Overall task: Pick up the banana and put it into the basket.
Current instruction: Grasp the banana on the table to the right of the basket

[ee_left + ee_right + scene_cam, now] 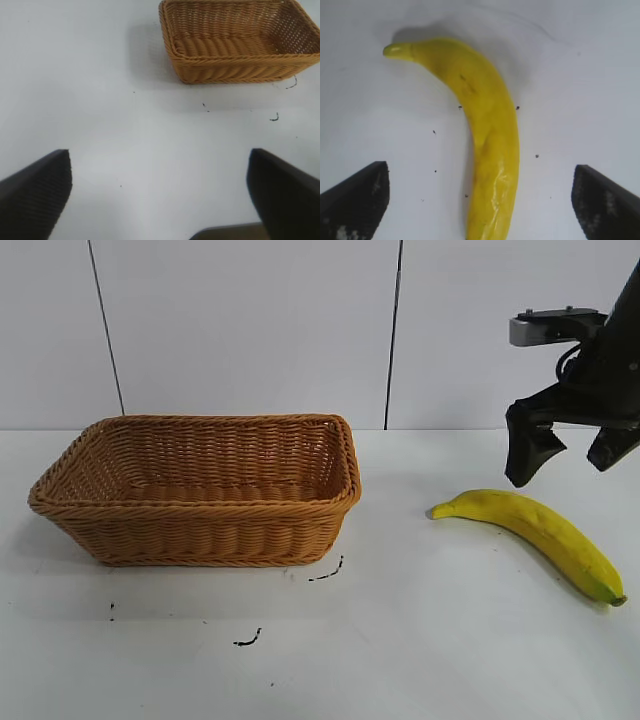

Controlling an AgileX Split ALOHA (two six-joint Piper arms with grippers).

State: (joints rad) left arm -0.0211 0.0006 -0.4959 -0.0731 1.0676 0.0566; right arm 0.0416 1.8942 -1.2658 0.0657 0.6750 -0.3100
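Note:
The yellow banana (540, 535) lies on the white table at the right, its stem toward the basket. The tan woven basket (200, 530) stands at the left and holds nothing. My right gripper (570, 455) hangs open above the banana, one finger on each side, not touching it. In the right wrist view the banana (487, 130) runs between the wide-open fingers (355, 197). My left gripper (160, 192) is open and empty over bare table, out of the exterior view; the basket (235, 75) lies beyond it.
A white wall with dark vertical seams stands behind the table. A few small dark marks (250, 640) are on the table in front of the basket.

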